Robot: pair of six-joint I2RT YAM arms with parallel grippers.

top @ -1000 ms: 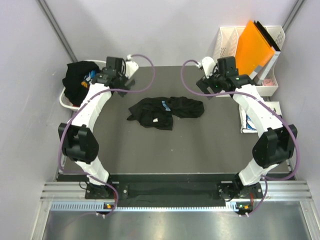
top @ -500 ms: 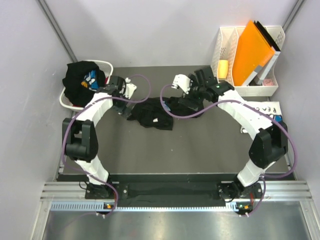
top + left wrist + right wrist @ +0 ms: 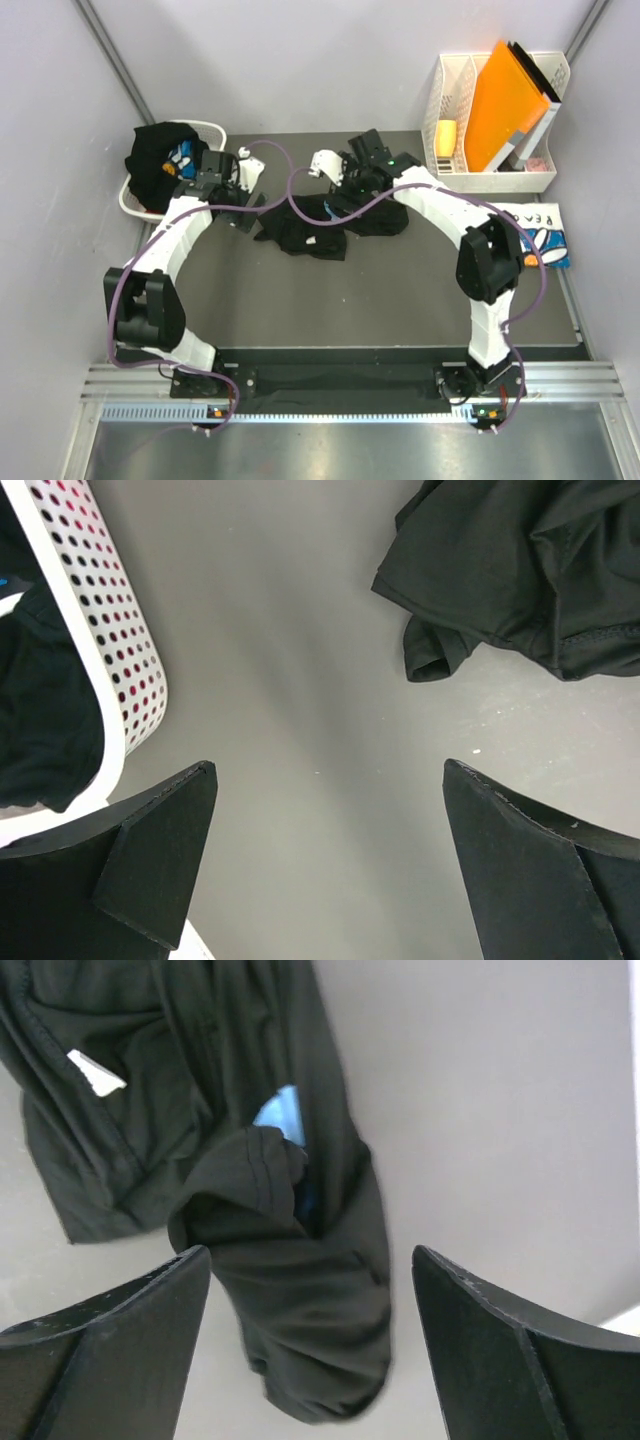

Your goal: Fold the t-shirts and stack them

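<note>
Left to right on the dark worktop: a white perforated laundry basket sits at the far-left edge. A black t-shirt is heaped inside it and spills over the rim, with a patch of blue showing.

Just beside the basket, my left fingers are spread as wide as they go over bare worktop and hold nothing. The basket wall is to one side of them and a sleeve of the crumpled black t-shirt to the other.

That shirt lies bunched at the centre of the worktop, a small white label and a flash of blue print visible among its folds. My right fingers hang over its right half, well parted, with a rumpled fold lying between them. They grip nothing, and I cannot tell whether the tips touch the cloth.

At the back-right corner a white file rack holds an orange folder. In front of it, at the right edge, a folded white t-shirt with blue print and dark lettering lies flat, well apart from the crumpled one.
</note>
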